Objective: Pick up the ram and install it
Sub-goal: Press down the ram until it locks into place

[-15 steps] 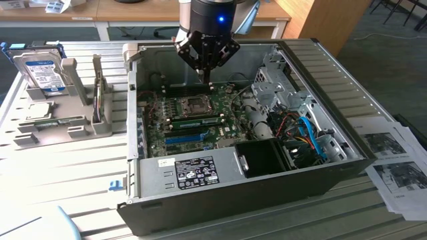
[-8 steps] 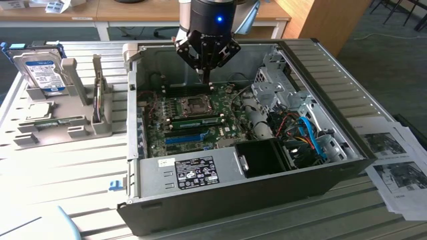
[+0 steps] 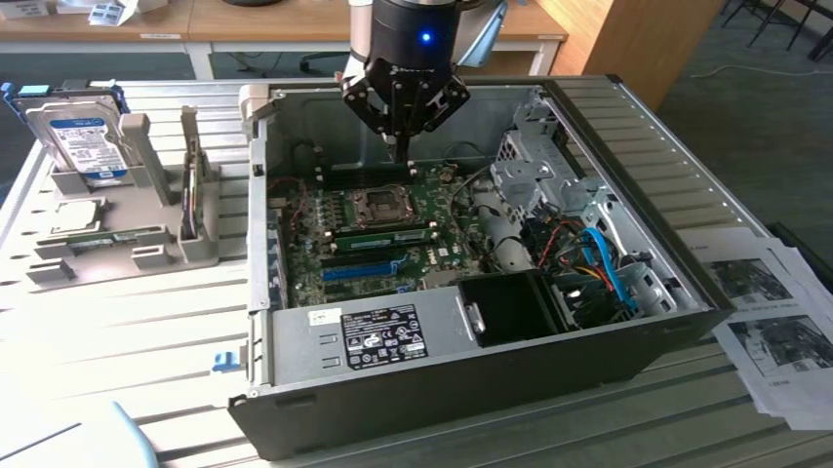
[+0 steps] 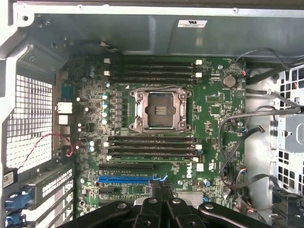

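While hanging low over the open computer case (image 3: pixel 625 322), above the far memory slots: gripper (image 3: pixel 401 148) fully closed, fingers pressed together, nothing visibly held. Ram (image 3: pixel 384 236) standing on edge in a motherboard (image 4: pixel 218 109) slot just beside the empty CPU socket (image 3: pixel 384 205), on the socket's near side, between white latches, apart from the gripper.

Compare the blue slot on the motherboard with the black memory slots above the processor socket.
Colour: the blue slot is bright blue; the memory slots are black with white end clips. Length: the blue slot is clearly shorter than the memory slots. Number: the blue slot is single; the memory slots form a close group. Shared: both lie parallel on the green motherboard.
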